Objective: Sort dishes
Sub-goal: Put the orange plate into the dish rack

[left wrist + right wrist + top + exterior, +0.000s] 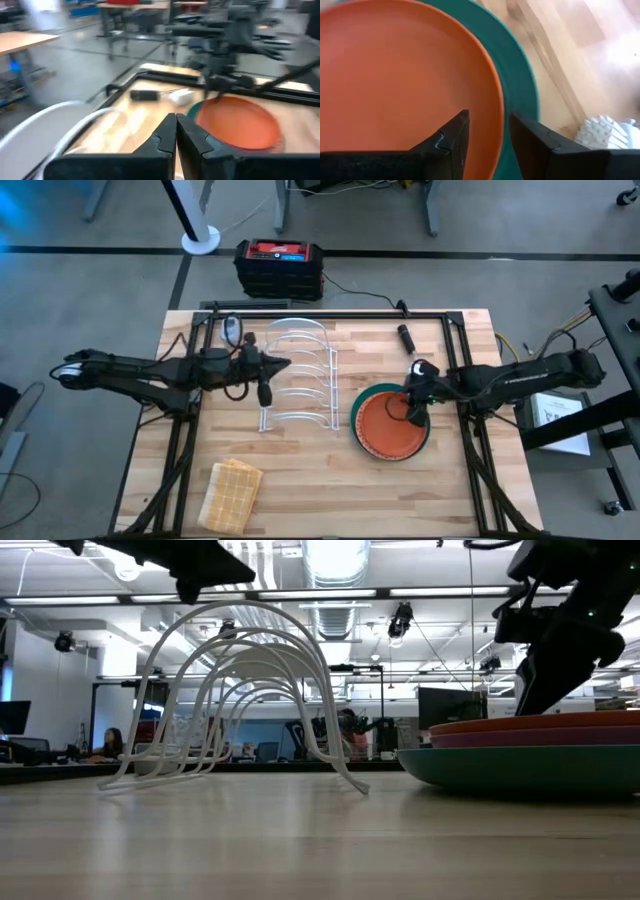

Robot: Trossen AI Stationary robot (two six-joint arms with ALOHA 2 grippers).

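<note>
A stack of plates lies on the table right of centre: a plain orange plate [390,426] on top, a purple one [540,737] under it, and a larger teal-green one [520,765] at the bottom. My right gripper [489,116] is open at the stack's far right side, one finger over the orange plate's inside and one outside its rim. My left gripper [266,388] is shut and empty, above the white wire rack [297,375]. I cannot make out a patterned or a clear glass plate. My right gripper comes at the orange plate's rim [496,107] from above, slanting down. One finger [452,140] is over the plate's inside and the other [535,142] over the teal plate's edge. I cannot tell whether they touch the rim.
The wire rack stands at the table's middle, its hoops upright. A tan woven cloth [232,492] lies near the front left. A black cylinder [406,337] and a small white object [600,132] lie beyond the plates. A black frame runs around the table's edges.
</note>
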